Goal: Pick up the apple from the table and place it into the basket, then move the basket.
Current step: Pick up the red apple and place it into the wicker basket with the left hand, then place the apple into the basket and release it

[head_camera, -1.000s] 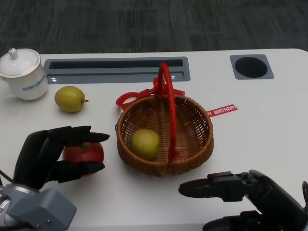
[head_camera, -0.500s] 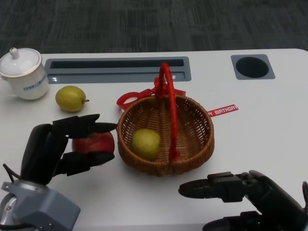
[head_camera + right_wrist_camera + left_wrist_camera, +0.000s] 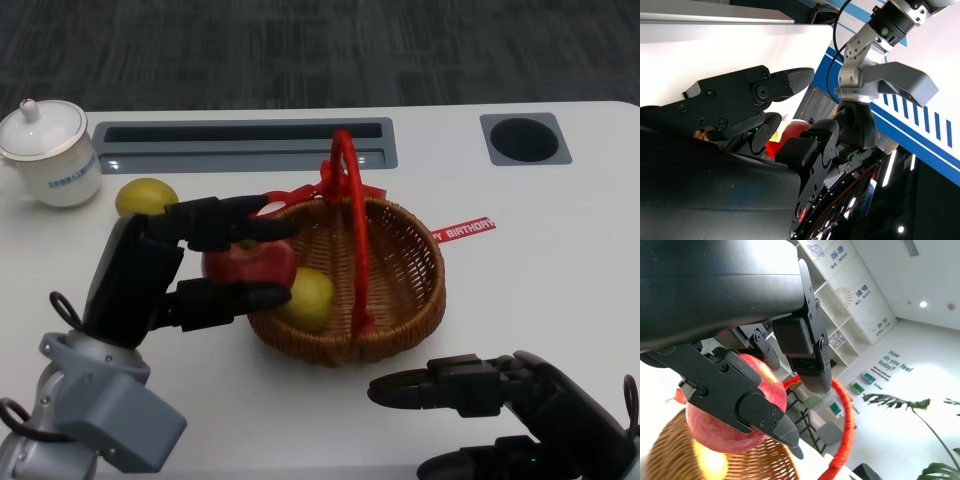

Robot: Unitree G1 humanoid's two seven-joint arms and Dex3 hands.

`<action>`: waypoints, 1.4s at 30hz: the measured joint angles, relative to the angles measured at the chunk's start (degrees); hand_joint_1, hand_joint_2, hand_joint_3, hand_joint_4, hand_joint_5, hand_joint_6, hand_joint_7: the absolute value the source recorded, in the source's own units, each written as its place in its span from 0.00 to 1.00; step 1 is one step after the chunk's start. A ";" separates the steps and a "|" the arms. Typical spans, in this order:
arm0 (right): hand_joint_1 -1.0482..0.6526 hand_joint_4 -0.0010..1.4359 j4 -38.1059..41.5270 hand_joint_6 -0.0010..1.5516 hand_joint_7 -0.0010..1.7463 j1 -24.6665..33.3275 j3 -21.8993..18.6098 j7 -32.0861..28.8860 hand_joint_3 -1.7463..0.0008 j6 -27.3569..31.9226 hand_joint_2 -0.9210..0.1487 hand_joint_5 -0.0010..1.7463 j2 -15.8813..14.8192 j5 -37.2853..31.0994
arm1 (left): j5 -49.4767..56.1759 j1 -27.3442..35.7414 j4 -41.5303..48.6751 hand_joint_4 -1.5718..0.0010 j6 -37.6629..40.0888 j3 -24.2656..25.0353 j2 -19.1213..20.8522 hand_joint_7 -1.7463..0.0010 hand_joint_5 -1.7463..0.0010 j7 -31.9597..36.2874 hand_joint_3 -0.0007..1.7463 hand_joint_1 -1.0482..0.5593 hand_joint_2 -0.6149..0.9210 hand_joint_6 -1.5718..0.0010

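White worktop (image 3: 560,250) is seen beneath; the apple (image 3: 249,266) is gripped by the left robot hand (image 3: 185,270) over the basket (image 3: 400,300) rim. The right robot hand (image 3: 480,395) is empty, fingers apart, near the basket.

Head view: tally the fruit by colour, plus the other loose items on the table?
Red apple: 1, held by the left hand over the basket's rim
Yellow-green fruit: 2, one in the basket, one on the table
Wicker basket: 1
White lidded cup: 1
Total: 5
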 measured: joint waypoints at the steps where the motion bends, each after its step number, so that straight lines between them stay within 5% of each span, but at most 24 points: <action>1: 0.38 0.57 0.03 0.49 0.00 -0.02 -0.01 0.00 0.94 -0.10 0.00 0.00 0.06 -0.16 | -0.01 -0.32 -0.26 0.14 0.37 0.00 -0.31 0.99 0.99 -0.26 0.00 0.57 0.90 0.25; 11: 0.38 0.57 -0.15 0.49 0.00 0.06 -0.19 -0.13 0.93 -0.22 0.00 0.00 0.21 -0.84 | -0.49 -4.26 2.85 0.13 1.52 -0.51 -2.73 1.00 0.99 -2.21 0.00 0.62 0.89 0.25; 25: 0.37 0.57 -2.21 0.49 0.00 2.16 -0.56 -1.49 0.93 0.51 0.00 0.00 0.23 -2.11 | -1.20 -12.77 22.66 0.17 -2.03 -1.41 -5.40 1.00 1.00 -3.88 0.01 0.64 0.91 0.28; 30: 0.37 0.58 -2.78 0.50 0.00 2.58 -0.64 -2.30 0.94 0.59 0.00 0.00 0.24 -2.77 | -3.16 -13.99 28.51 0.29 -2.81 -1.37 -6.80 1.00 1.00 -6.28 0.00 0.63 0.90 0.37; 35: 0.38 0.58 -2.87 0.50 0.00 2.63 -0.65 -2.68 0.94 0.59 0.00 0.00 0.23 -2.81 | -3.51 -14.23 31.09 0.53 -4.64 -1.37 -7.55 1.00 1.00 -7.21 0.00 0.52 0.86 0.57; 42: 0.38 0.58 -2.89 0.50 0.00 2.60 -0.64 -2.76 0.94 0.56 0.00 0.00 0.17 -2.78 | -1.30 -14.26 30.97 0.72 -5.63 -1.43 -6.57 1.00 1.00 -6.39 0.00 0.39 0.88 0.72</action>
